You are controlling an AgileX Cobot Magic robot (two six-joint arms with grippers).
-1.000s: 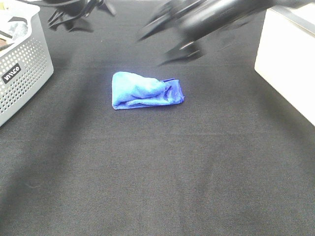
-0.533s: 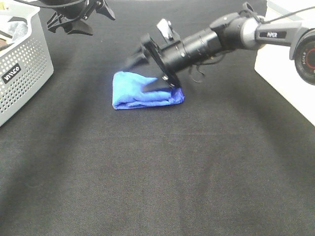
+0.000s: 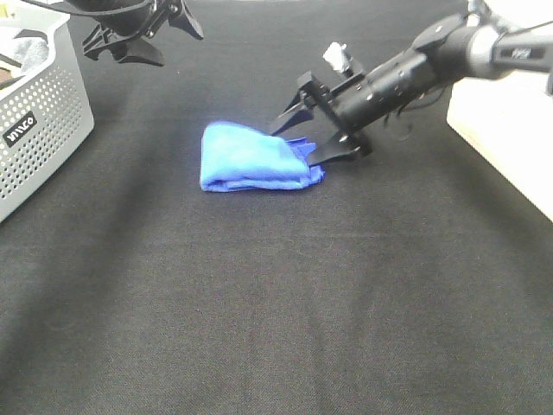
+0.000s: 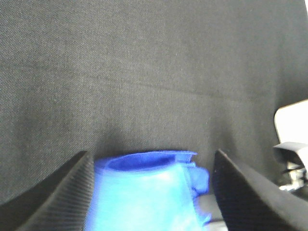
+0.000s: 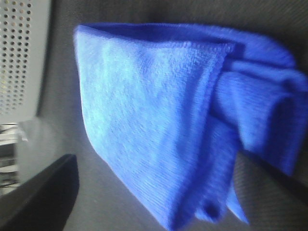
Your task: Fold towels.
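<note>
Exterior high: bright royal-blue microfibre towel (image 3: 257, 157), loosely bunched and roughly folded, lying mid black cloth tabletop (image 3: 276, 303). Right gripper (image 3: 313, 132) low at the towel's right end, fingers (image 3: 330, 153) spread wide, straddling the ragged layered edge, clamped on nothing. Left gripper (image 3: 143, 35) raised at the far side, well apart from the towel, near perforated grey plastic basket (image 3: 39, 121), fingers apart, empty. Left wrist: towel (image 4: 144, 192) seen between open black fingers (image 4: 57, 197), far below. Right wrist: towel (image 5: 159, 120) close up, stitched hem and stacked loose folds at one end, fingers (image 5: 41, 192) apart beside it. Likely soft, light, floppy, grippy nap; best pinched at a hemmed corner, single layer only, else layers drag together.
</note>
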